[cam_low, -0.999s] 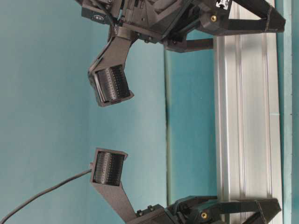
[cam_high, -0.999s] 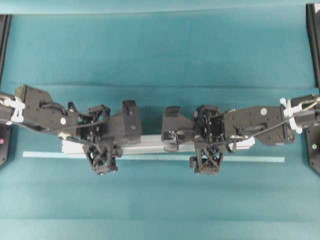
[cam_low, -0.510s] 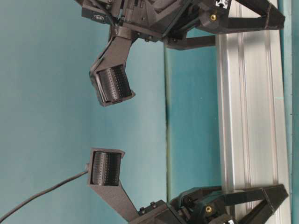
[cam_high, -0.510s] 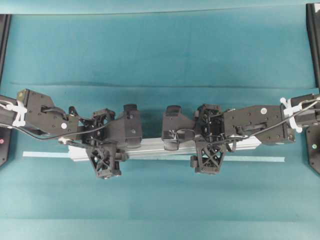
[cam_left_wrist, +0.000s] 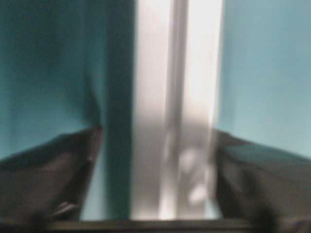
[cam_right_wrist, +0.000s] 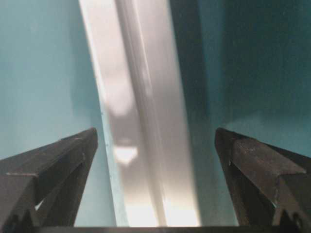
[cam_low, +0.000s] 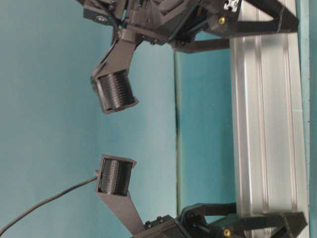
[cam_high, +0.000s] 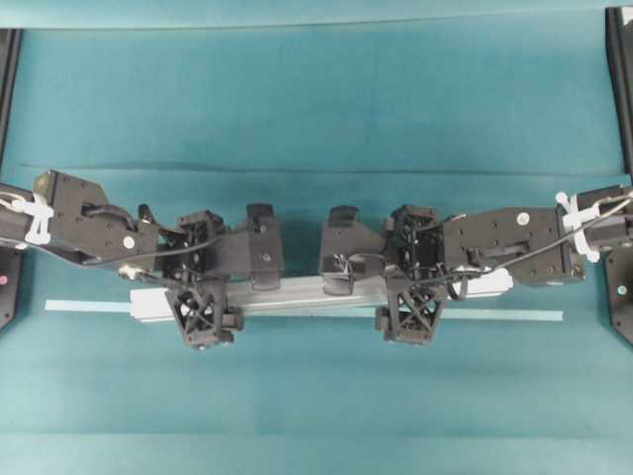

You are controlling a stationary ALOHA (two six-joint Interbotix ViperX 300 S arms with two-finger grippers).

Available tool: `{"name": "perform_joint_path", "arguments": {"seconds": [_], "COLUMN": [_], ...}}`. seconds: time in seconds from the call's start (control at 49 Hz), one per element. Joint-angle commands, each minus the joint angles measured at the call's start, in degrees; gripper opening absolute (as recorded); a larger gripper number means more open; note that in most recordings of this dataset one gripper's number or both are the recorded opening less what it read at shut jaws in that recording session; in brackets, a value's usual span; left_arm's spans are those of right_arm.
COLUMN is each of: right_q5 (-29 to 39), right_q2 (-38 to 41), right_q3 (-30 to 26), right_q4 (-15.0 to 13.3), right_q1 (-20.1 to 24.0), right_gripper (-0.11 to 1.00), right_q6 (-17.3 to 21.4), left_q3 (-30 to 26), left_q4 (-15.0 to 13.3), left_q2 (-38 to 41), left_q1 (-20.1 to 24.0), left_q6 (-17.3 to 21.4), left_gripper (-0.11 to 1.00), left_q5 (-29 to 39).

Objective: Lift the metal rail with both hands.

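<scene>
Silver-grey metal rail (cam_high: 316,294) lies on the teal table (cam_high: 316,99), just beside a pale-green tape strip (cam_high: 504,316). Left gripper (cam_high: 233,277) and right gripper (cam_high: 371,267) straddle it, fingers spread, not touching.

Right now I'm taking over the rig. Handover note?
Left gripper: open, astride the long silver-grey grooved metal rail near its left end, no grip.
Right gripper: open, astride the rail towards its right end, clear gaps on both sides.
Rail: appears to lie on the teal cloth, beside the thin pale-green tape strip.
Done: both grippers in place over the rail.
Left: withdraw both, still open.
</scene>
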Motion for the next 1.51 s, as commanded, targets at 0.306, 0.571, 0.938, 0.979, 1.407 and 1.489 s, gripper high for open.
{"name": "perform_joint_path", "arguments": {"seconds": [0.306, 0.571, 0.938, 0.979, 1.407, 1.489], "right_q5": [0.2, -1.4, -21.6, -24.3, -30.1, -30.1], "right_q2": [-8.6, -22.2, -38.7, -40.8, -55.9, -57.5], "right_q3": [-1.8, -1.1, 9.4, 10.8, 20.1, 21.1], "right_q4": [0.1, 0.1, 0.1, 0.1, 0.1, 0.1], "right_q1": [-0.9, -2.3, -2.5, -2.7, -4.1, -4.1], "right_gripper": [0.95, 0.95, 0.95, 0.95, 0.95, 0.95], "right_q6": [0.4, 0.4, 0.4, 0.4, 0.4, 0.4], "left_q3": [-1.1, 0.6, 7.7, 8.2, 9.5, 9.6], "left_q4": [0.0, -0.1, -0.1, -0.1, 0.0, -0.1], "left_q2": [-12.1, -28.9, -45.3, -46.7, -52.0, -52.2], "left_q1": [1.8, 2.1, 2.5, 2.5, 2.5, 2.5], "left_q6": [5.7, 5.9, 5.1, 5.0, 4.9, 4.9], "left_gripper": [0.98, 0.98, 0.97, 0.97, 0.97, 0.97], "left_q5": [5.2, 4.5, -9.5, -11.6, -16.1, -16.1]}}
